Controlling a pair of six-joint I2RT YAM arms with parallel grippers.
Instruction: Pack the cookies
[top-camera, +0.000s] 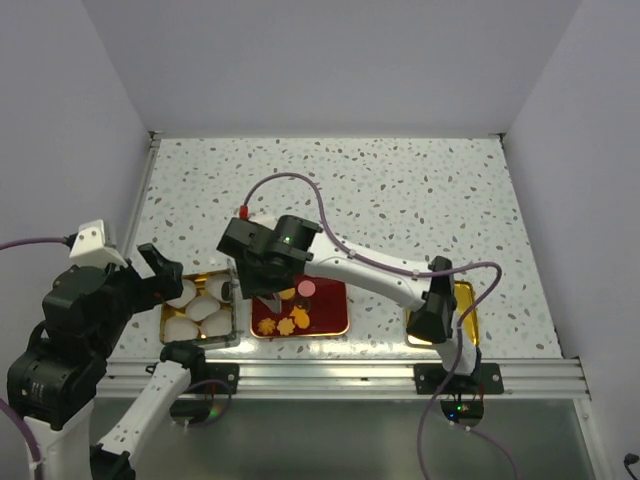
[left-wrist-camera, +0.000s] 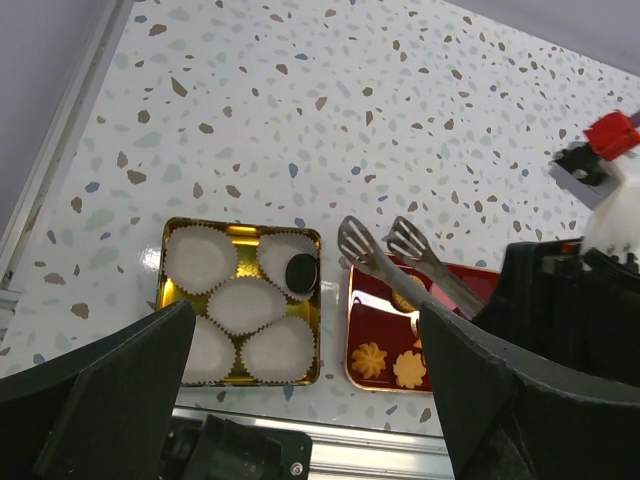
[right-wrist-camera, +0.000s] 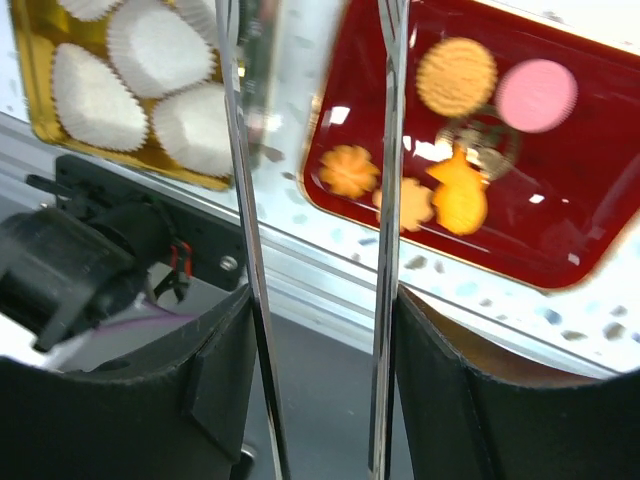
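Bearing cookies (right-wrist-camera: 455, 75), a speckled tabletop (top-camera: 400, 190) meets pale walls (top-camera: 330, 60).

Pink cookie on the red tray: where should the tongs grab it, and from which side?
Pinch the pink cookie across its rim, tongs coming straight down. It lies flat on the red tray, so only the thin edge offers purchase. Probably set the tips clear of the round yellow-orange cookie close beside it.

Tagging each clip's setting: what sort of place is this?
Probably a lab robot cell, not a kitchen: plain white walls box in a speckled tabletop, an aluminium rail edges it, and the right gripper holds tongs by a red tray of cookies.
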